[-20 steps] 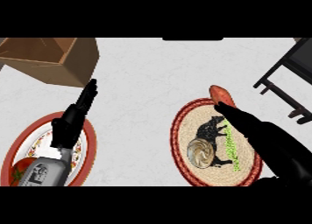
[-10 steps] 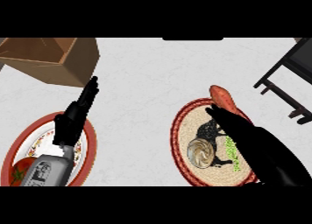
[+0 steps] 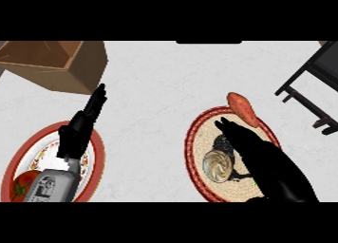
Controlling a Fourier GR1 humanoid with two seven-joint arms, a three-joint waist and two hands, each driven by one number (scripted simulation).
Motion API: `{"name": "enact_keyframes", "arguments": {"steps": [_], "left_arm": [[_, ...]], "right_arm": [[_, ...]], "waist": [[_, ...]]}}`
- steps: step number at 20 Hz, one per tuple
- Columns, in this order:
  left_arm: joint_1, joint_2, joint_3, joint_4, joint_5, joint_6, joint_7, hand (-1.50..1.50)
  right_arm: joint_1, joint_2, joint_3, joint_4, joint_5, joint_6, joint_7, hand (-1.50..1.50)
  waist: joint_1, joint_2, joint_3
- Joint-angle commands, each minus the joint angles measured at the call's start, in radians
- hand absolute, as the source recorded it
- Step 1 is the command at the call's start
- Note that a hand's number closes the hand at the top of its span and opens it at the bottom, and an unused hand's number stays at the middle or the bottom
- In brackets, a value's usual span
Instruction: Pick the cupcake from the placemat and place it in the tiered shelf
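Observation:
A cream-swirled cupcake (image 3: 218,165) sits on the round woven placemat (image 3: 198,142) at the lower right. My right hand (image 3: 264,158) lies over the mat with straight fingers, just right of the cupcake and partly above it, holding nothing. The black tiered shelf (image 3: 324,85) stands at the right edge, only partly in view. My left hand (image 3: 80,127) rests open, fingers up, over the red-rimmed plate at the left.
An orange sweet potato (image 3: 242,108) lies on the mat's far rim. The red-rimmed plate (image 3: 95,156) at the lower left holds a tomato (image 3: 22,185). A brown cardboard box (image 3: 56,64) stands at the back left.
My right hand has slid left across the mat, closer to the cupcake. The left hand has hardly moved.

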Motion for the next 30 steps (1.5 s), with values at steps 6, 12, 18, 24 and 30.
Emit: {"name": "enact_keyframes", "arguments": {"steps": [6,12,18,24,30], "left_arm": [[0.026,-0.027,0.03,-0.018,-0.03,-0.016,-0.015,0.0],[-0.029,-0.038,0.049,0.029,-0.053,-0.041,0.003,0.0],[0.051,-0.035,0.068,-0.018,-0.038,-0.066,-0.029,0.0],[-0.008,-0.067,0.068,0.071,-0.086,-0.04,-0.049,0.0],[-0.03,-0.059,0.083,-0.038,-0.067,-0.065,0.055,0.0]], "right_arm": [[0.02,0.027,-0.063,0.013,0.052,0.104,-0.021,-1.5],[0.049,0.103,0.004,0.121,0.181,0.035,-0.115,-1.5],[0.027,0.132,-0.01,0.187,0.233,0.042,-0.127,-1.5],[0.004,0.18,-0.005,0.156,0.273,0.092,-0.075,-1.5],[0.051,0.185,0.004,0.323,0.353,-0.034,-0.217,-1.5]], "waist": [[0.001,0.0,0.0],[0.0,0.0,0.0],[0.003,0.0,0.0],[0.0,0.001,0.0],[0.001,0.0,0.0]]}}
